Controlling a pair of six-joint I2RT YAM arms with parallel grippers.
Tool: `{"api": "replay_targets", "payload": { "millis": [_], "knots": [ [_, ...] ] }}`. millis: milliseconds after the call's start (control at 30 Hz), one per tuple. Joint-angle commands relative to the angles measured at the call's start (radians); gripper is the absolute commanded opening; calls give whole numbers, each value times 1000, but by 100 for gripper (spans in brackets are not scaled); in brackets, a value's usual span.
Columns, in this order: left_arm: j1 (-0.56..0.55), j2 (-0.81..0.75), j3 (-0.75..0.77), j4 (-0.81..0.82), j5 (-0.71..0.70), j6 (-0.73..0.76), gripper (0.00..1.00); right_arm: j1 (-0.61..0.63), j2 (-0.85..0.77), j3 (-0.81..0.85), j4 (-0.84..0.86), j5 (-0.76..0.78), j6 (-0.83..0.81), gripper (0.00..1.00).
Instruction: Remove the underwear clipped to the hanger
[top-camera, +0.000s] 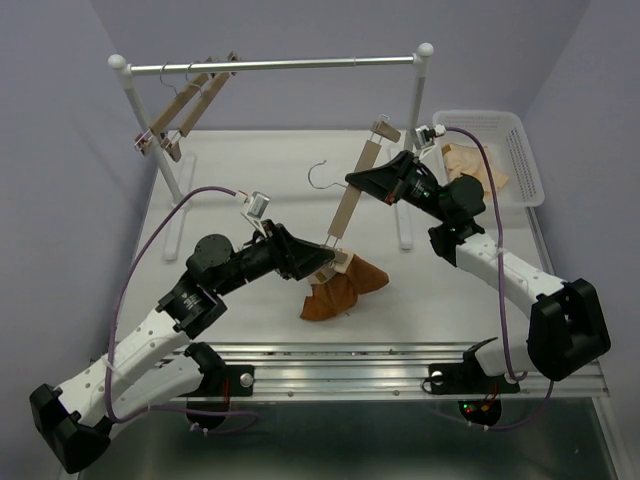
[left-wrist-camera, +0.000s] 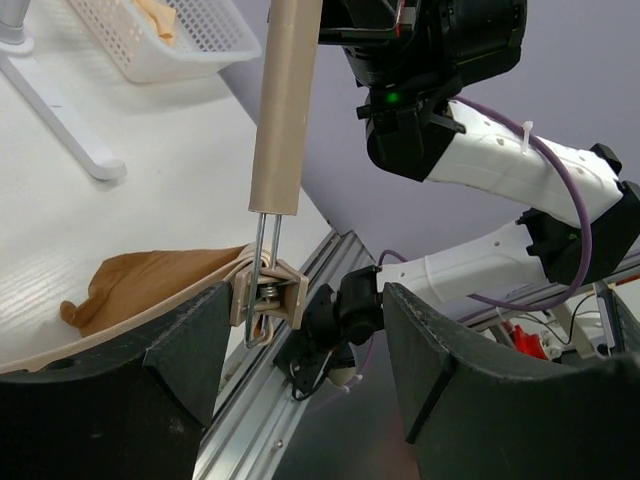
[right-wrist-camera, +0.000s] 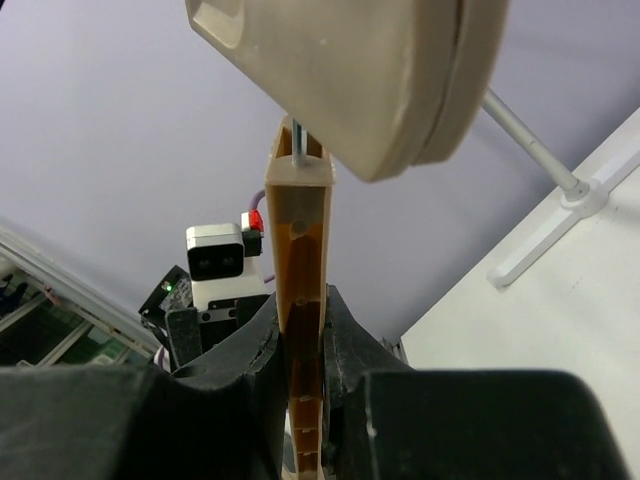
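The hanger (top-camera: 352, 200) is a light-wood bar tilted over the middle of the table, its wire hook (top-camera: 320, 175) pointing left. My right gripper (top-camera: 362, 182) is shut on the bar's upper part; in the right wrist view the fingers (right-wrist-camera: 255, 375) pinch the bar (right-wrist-camera: 300, 300), with the top clip (right-wrist-camera: 340, 70) close above. The rust-orange underwear (top-camera: 340, 288) hangs from the lower clip (top-camera: 338, 262) and is in the air above the table. My left gripper (top-camera: 322, 262) is open at that clip. In the left wrist view the clip (left-wrist-camera: 268, 292) sits between the jaws, against the left finger (left-wrist-camera: 190, 340), still holding the underwear (left-wrist-camera: 150, 280).
A white clothes rack (top-camera: 275, 66) spans the back, with two bare wooden hangers (top-camera: 185, 110) at its left end and a foot (top-camera: 403, 235) near my right arm. A white basket (top-camera: 500, 150) at the back right holds peach cloth (top-camera: 470, 165).
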Motion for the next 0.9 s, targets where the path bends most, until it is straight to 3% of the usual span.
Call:
{"api": "replay_targets", "payload": {
  "millis": [0,233,333,533,700,867],
  "knots": [
    [0,12,26,32,52,10,71,-9,2,56,10,37,-36,1],
    [0,39,41,15,46,36,68,-9,-10,75,-93,62,-73,1],
    [0,52,47,4,37,42,51,-9,-19,72,-103,73,-74,1],
    [0,55,61,4,28,48,44,-9,-19,75,-104,56,-79,1],
    [0,53,58,7,20,45,43,-9,-10,78,-107,41,-79,1],
    [0,56,55,12,0,39,53,-9,10,90,-110,8,-67,1]
  ]
}}
